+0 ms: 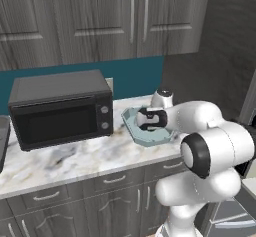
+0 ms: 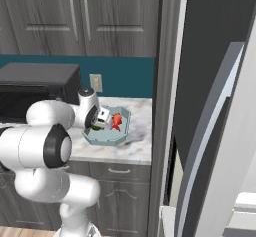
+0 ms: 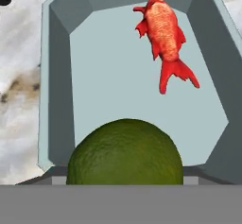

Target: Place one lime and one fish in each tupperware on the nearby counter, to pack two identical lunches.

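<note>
The gripper [image 2: 98, 122] is open just above a lime [image 3: 125, 153] in the teal tupperware [image 3: 56, 95]; beyond it, a red fish [image 3: 163, 31] lies on the container's floor.

A dark green lime [image 3: 125, 152] is sitting at the near edge of the hand view, between the fingertips. Beyond it, the pale teal octagonal tupperware [image 3: 56, 100] is lying open on the marble counter [image 3: 19, 76]. A red-orange fish [image 3: 164, 36] is lying on its floor, farther out and to the right, apart from the lime.
</note>
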